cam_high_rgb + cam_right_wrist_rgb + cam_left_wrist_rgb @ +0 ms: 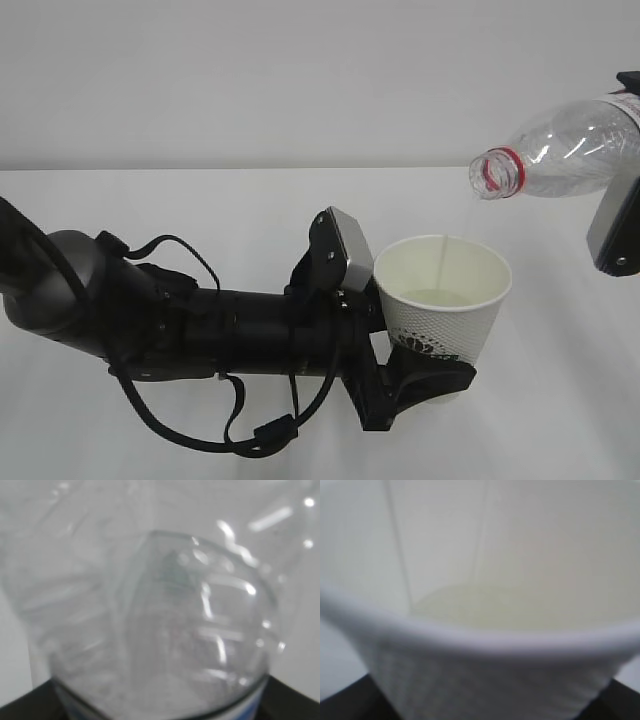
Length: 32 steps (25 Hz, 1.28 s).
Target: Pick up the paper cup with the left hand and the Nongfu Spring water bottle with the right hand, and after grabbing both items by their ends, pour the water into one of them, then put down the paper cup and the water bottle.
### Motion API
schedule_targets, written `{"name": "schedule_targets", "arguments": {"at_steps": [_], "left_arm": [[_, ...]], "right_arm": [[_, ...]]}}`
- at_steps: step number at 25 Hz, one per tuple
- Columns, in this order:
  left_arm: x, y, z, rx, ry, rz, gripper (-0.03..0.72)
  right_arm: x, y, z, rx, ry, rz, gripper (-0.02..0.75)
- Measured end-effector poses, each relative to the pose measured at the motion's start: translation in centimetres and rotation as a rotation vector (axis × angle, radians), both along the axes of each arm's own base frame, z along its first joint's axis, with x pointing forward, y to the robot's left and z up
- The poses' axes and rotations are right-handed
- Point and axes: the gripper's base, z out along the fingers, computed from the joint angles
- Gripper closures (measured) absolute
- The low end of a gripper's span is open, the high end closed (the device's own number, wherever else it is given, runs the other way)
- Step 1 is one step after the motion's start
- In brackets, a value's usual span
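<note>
Black cables trail off the left arm, whose end effector [425, 385] clasps the paper cup [442, 297] near its base. Up and right of it, the right end effector [625, 200] grips the tilted water bottle [560, 150]; a thin stream of water [441, 262] falls inside. Keep the mouth over the rim's middle and tilt gently.

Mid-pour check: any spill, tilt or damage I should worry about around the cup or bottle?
Nothing stands out. The thin stream of water from the tipped Nongfu Spring water bottle lands inside the paper cup, which sits upright in the left end effector. No water shows on the table.
</note>
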Motion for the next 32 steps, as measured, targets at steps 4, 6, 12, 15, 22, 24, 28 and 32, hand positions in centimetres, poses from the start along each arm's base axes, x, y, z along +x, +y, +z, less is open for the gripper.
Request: {"name": "schedule_targets", "arguments": {"at_steps": [4, 6, 12, 15, 22, 24, 28, 32], "left_arm": [[0.00, 0.00, 0.00, 0.000, 0.000, 0.000, 0.146], [0.00, 0.00, 0.00, 0.000, 0.000, 0.000, 0.146], [0.00, 0.00, 0.00, 0.000, 0.000, 0.000, 0.146], [0.00, 0.00, 0.00, 0.000, 0.000, 0.000, 0.146], [0.00, 0.00, 0.00, 0.000, 0.000, 0.000, 0.146], [0.00, 0.00, 0.00, 0.000, 0.000, 0.000, 0.146], [0.00, 0.00, 0.00, 0.000, 0.000, 0.000, 0.146], [0.00, 0.00, 0.00, 0.000, 0.000, 0.000, 0.146]], "right_arm": [[0.00, 0.00, 0.00, 0.000, 0.000, 0.000, 0.297], [0.00, 0.00, 0.00, 0.000, 0.000, 0.000, 0.297], [0.00, 0.00, 0.00, -0.008, -0.002, 0.000, 0.297], [0.00, 0.00, 0.00, -0.010, -0.002, 0.000, 0.297], [0.00, 0.00, 0.00, -0.017, -0.004, 0.000, 0.297], [0.00, 0.00, 0.00, -0.018, -0.004, 0.000, 0.297], [0.00, 0.00, 0.00, -0.020, -0.004, 0.000, 0.297], [0.00, 0.00, 0.00, -0.020, -0.004, 0.000, 0.297]]}}
